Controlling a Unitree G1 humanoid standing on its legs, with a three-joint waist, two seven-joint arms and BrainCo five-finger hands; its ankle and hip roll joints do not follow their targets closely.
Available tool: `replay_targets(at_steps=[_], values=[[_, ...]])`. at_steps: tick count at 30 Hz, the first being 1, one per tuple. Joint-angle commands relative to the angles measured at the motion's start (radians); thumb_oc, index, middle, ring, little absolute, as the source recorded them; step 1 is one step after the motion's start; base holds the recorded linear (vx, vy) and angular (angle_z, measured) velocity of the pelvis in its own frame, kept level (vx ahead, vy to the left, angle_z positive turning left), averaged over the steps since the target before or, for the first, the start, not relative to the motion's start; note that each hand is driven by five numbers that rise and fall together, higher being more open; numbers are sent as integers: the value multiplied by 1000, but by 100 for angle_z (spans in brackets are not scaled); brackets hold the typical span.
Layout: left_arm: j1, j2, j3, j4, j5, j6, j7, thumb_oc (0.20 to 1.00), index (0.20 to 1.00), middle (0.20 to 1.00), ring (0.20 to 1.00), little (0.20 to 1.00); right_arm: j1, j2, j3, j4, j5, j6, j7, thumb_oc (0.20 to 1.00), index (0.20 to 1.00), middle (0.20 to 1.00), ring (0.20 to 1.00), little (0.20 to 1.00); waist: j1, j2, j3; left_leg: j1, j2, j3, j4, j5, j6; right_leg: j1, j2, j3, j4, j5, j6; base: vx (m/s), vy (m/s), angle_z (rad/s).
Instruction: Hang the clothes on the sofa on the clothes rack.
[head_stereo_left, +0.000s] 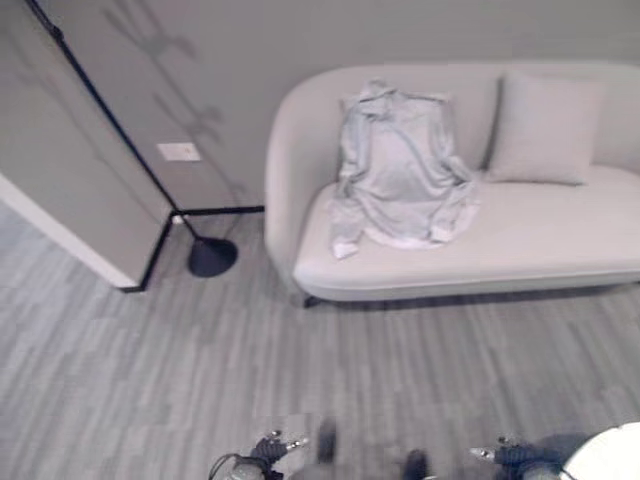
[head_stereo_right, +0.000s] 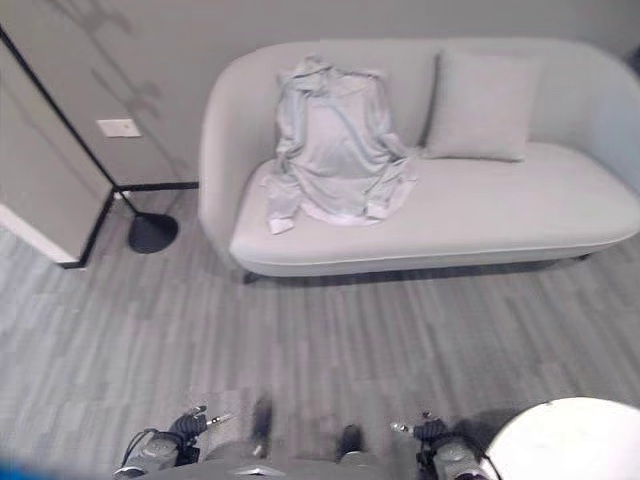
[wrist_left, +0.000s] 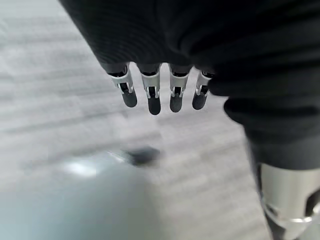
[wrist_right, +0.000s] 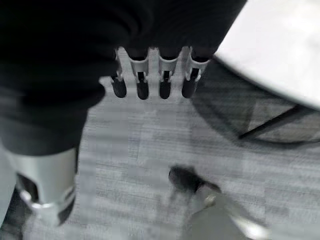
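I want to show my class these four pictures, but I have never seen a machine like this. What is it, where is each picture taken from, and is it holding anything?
This is a humanoid robot standing on two legs in a room. The two wide pictures come from a pair of cameras in its head, looking down and forward. They show a pale sofa with a light grey garment draped over its backrest and seat, and a cushion beside it. A black floor-standing pole leans up from a round base at the left, and a white round table edges in at the lower right.

The two close pictures come from cameras on its wrists. The left hand and the right hand hang over the grey floor with fingers straight, holding nothing.
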Motion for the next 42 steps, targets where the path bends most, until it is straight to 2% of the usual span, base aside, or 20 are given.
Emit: replay_targets(at_steps=[1, 3, 5, 9, 12, 14, 17, 19, 20, 22, 26, 28, 30, 32, 34, 36, 37, 40, 41, 42], values=[[15, 44, -11, 25, 9, 2, -10, 1000, 1000, 1000, 1000, 1000, 40, 24, -17, -9, -19, -5, 3, 1000, 1000, 1000, 1000, 1000, 1, -54, -16, -90, -52, 1, -48, 119, 41, 142, 111, 43, 0, -96, 38, 269, 126, -41], [18, 51, -4, 25, 7, 2, -10, 1000, 1000, 1000, 1000, 1000, 46, 35, -9, -9, -33, 0, 8, 1000, 1000, 1000, 1000, 1000, 5, -55, -31, -71, -48, -5, -48, 159, 46, 156, 100, 48, 0, -105, 44, 314, 183, -51], [17, 53, -4, 24, 3, 2, -10, 1000, 1000, 1000, 1000, 1000, 45, 37, -8, -10, -34, 3, 9, 1000, 1000, 1000, 1000, 1000, 8, -59, -35, -58, -49, 6, -48, 166, 51, 166, 87, 49, 0, -107, 48, 335, 217, -51], [11, 73, 0, 16, 15, 7, -9, 1000, 1000, 1000, 1000, 1000, 47, 55, 6, -8, -59, 9, 24, 1000, 1000, 1000, 1000, 1000, 7, -85, -77, 20, -71, 37, -48, 104, 91, 149, 13, 50, 99, -73, 91, 368, 258, -36], [-2, 87, 1, -4, 2, 7, -6, 1000, 1000, 1000, 1000, 1000, 31, 54, 2, -21, -53, 5, 27, 1000, 1000, 1000, 1000, 1000, 3, -77, -64, 74, -85, 37, -48, 65, 127, 61, -12, 29, 308, -6, 109, 214, 217, -29], [-3, 95, 4, -11, -3, 7, -3, 1000, 1000, 1000, 1000, 1000, 24, 57, 3, -36, -49, 2, 25, 1000, 1000, 1000, 1000, 1000, -2, -64, -51, 109, -85, 29, -45, 45, 145, -3, -30, 5, 434, 62, 97, 194, 203, -7], [7, 104, 12, -6, 1, 10, -2, 1000, 1000, 1000, 1000, 1000, 27, 65, 6, -50, -53, -3, 22, 1000, 1000, 1000, 1000, 1000, 5, -50, -44, 155, -85, 24, -42, 10, 159, -21, -86, -79, 509, 94, 78, 224, 143, 7], [10, 105, 13, -1, 4, 10, -5, 1000, 1000, 1000, 1000, 1000, 32, 66, 10, -53, -58, -5, 18, 1000, 1000, 1000, 1000, 1000, 9, -49, -47, 176, -84, 17, -44, -10, 158, -35, -108, -115, 465, 62, 67, 259, 77, -1], [9, 106, 12, 12, 11, 7, -7, 1000, 1000, 1000, 1000, 1000, 32, 64, 4, -53, -54, -3, 17, 1000, 1000, 1000, 1000, 1000, 11, -51, -48, 193, -78, 13, -45, -33, 153, -57, -113, -130, 358, 24, 70, 213, -2, -9], [10, 102, 8, 17, 17, 6, -8, 1000, 1000, 1000, 1000, 1000, 33, 64, 1, -52, -51, -1, 17, 1000, 1000, 1000, 1000, 1000, 8, -53, -45, 202, -79, 9, -46, -40, 150, -67, -113, -130, 295, 25, 75, 187, -24, -10], [-1, 89, -6, 25, 29, -3, -2, 1000, 1000, 1000, 1000, 1000, 31, 59, -14, -45, -31, 4, 11, 1000, 1000, 1000, 1000, 1000, -37, -52, 1, 273, -77, -23, -48, -85, 146, -186, -95, -31, 82, 120, 121, 233, -46, -6], [-9, 81, -12, 24, 36, -6, -2, 1000, 1000, 1000, 1000, 1000, 30, 60, -19, -33, -31, 9, 9, 1000, 1000, 1000, 1000, 1000, -59, -41, 21, 318, -67, -35, -48, -105, 141, -271, -91, -23, 16, 154, 144, 286, -61, 27], [-12, 72, -15, 26, 38, -6, 0, 1000, 1000, 1000, 1000, 1000, 32, 60, -17, -32, -37, 11, 4, 1000, 1000, 1000, 1000, 1000, -70, -34, 37, 359, -50, -40, -48, -129, 130, -323, -80, -61, 0, 145, 154, 304, -118, 13], [-12, 70, -12, 27, 46, -3, -6, 1000, 1000, 1000, 1000, 1000, 40, 59, -16, -30, -41, 12, 4, 1000, 1000, 1000, 1000, 1000, -73, -46, 32, 388, -42, -47, -48, -157, 118, -325, -77, -107, 0, 147, 159, 331, -178, 15], [-10, 69, -17, 38, 69, -4, -7, 1000, 1000, 1000, 1000, 1000, 53, 58, -16, -28, -44, 11, 9, 1000, 1000, 1000, 1000, 1000, -81, -74, 8, 405, -43, -75, -48, -186, 113, -299, -81, -82, 0, 184, 162, 375, -215, 33], [-11, 71, -20, 37, 76, -6, -5, 1000, 1000, 1000, 1000, 1000, 58, 58, -11, -27, -44, 10, 13, 1000, 1000, 1000, 1000, 1000, -91, -87, -7, 429, -11, -71, -48, -202, 95, -277, -78, -67, 0, 213, 163, 315, -227, 57], [-11, 71, -20, 36, 76, -6, -5, 1000, 1000, 1000, 1000, 1000, 58, 58, -11, -27, -44, 10, 13, 1000, 1000, 1000, 1000, 1000, -91, -86, -7, 430, -9, -71, -48, -203, 94, -276, -77, -68, 0, 213, 163, 311, -283, 60], [-17, 66, -25, 20, 51, -7, 4, 1000, 1000, 1000, 1000, 1000, 61, 50, 1, -15, -43, 4, 15, 1000, 1000, 1000, 1000, 1000, -104, -77, -42, 427, 68, -79, -48, -180, 52, -237, -44, -80, 0, 211, 138, 373, -350, 50], [-24, 68, -29, 8, 39, -10, 7, 1000, 1000, 1000, 1000, 1000, 58, 44, 6, -22, -37, -2, 16, 1000, 1000, 1000, 1000, 1000, -104, -67, -56, 410, 104, -102, -48, -124, 27, -224, -17, -89, 0, 191, 122, 277, -293, 13], [-24, 68, -29, 8, 39, -10, 7, 1000, 1000, 1000, 1000, 1000, 58, 44, 6, -22, -37, -2, 16, 1000, 1000, 1000, 1000, 1000, -106, -66, -57, 409, 105, -104, -48, -125, 26, -224, -16, -91, 0, 191, 122, 162, -186, -7]])
